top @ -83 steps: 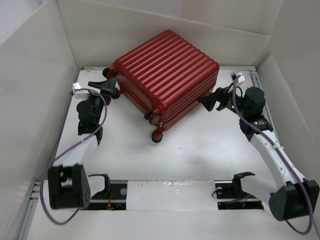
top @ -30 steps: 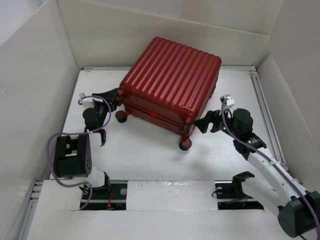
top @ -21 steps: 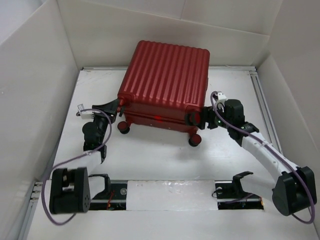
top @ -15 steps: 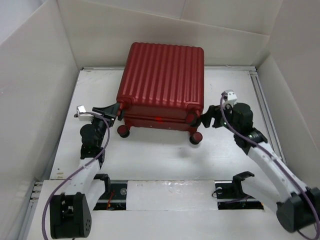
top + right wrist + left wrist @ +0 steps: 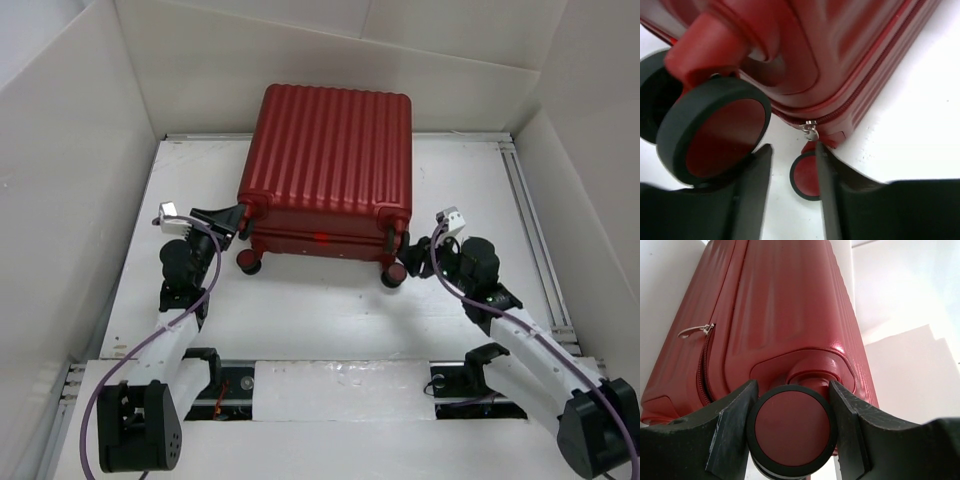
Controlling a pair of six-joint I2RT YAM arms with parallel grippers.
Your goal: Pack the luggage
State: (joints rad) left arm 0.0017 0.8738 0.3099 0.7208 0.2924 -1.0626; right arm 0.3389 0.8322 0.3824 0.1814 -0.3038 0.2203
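Note:
The luggage is a closed dark-red ribbed suitcase lying flat at the back middle of the table, its black wheels toward me. My left gripper is at its near left corner. In the left wrist view the gripper is shut on a corner wheel, with both fingers touching it. My right gripper is at the near right corner. In the right wrist view it is open and empty, beside a large wheel. The silver zipper pull hangs at its right fingertip. The lining is hidden.
White cardboard walls close in the table on the left, back and right. A metal rail runs along the right side. A white strip and two black hooks lie between the arm bases at the near edge.
The luggage has turned from diagonal to square, wheels facing me. The left gripper stayed on its wheel. The right gripper came down toward me to the near right corner.

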